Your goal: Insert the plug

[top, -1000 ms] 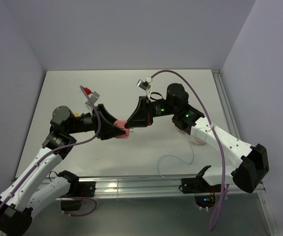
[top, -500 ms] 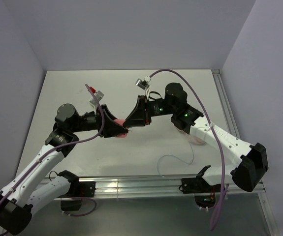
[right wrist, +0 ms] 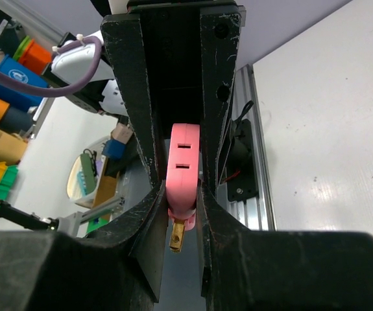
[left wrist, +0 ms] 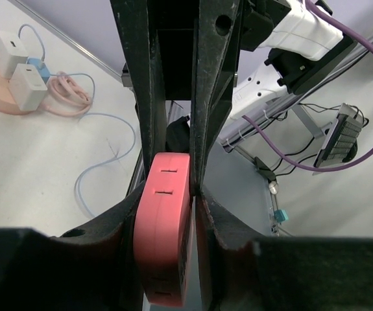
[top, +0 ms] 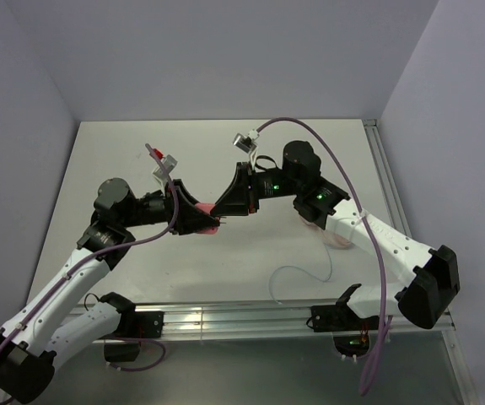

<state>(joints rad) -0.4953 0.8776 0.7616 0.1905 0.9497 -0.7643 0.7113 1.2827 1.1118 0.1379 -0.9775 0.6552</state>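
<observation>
Two claws meet mid-frame: left gripper (top: 203,221) and right gripper (top: 223,211) both pinch one pink slotted plastic block (right wrist: 185,170). One small light-blue plug (left wrist: 37,67) lies at the upper left of the left wrist view, between two white cube adapters (left wrist: 28,85) on the white tabletop (top: 124,169). The walls (top: 225,59) are lavender.

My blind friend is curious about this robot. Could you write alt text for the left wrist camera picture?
A pink block with two slots sits pinched between the black fingers of the left gripper, seen close up. Behind, on the white table, two white cube adapters, a small light-blue plug and a thin looping cable lie together.
</observation>
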